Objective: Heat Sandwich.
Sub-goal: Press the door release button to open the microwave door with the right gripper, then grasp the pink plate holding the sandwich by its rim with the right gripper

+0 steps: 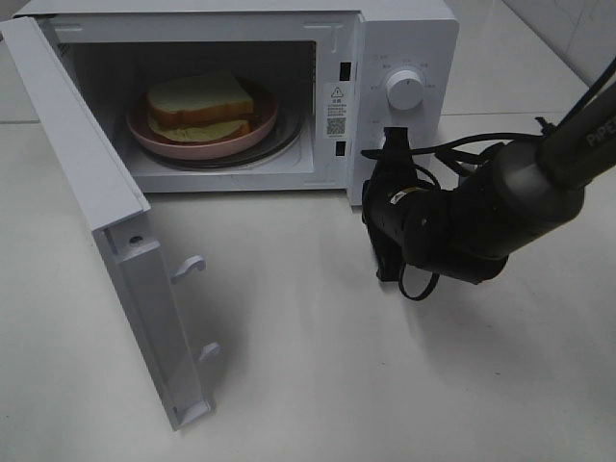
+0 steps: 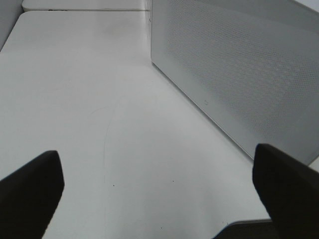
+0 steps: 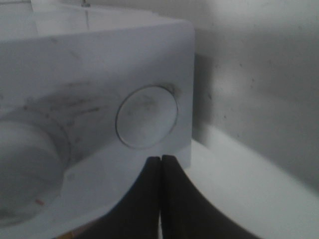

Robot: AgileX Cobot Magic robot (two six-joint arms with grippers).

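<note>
Exterior high view: small layered tan-bread sandwich (image 1: 200, 104) on a round pink plate (image 1: 144, 136) inside the open-doored white microwave (image 1: 409, 34); black right tool (image 3: 161, 163) clenched, empty, just before the control panel (image 1: 428, 120); black left tool (image 2: 158, 167), seen only in the left wrist view, released, jaws wide, above the white table (image 1: 385, 395).

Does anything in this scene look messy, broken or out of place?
Nothing looks spilled or damaged. The sandwich lies on its pink plate inside the microwave. Only the door stands out: it is wide open. The right tool, shut, points at a round button on the microwave's front.
</note>
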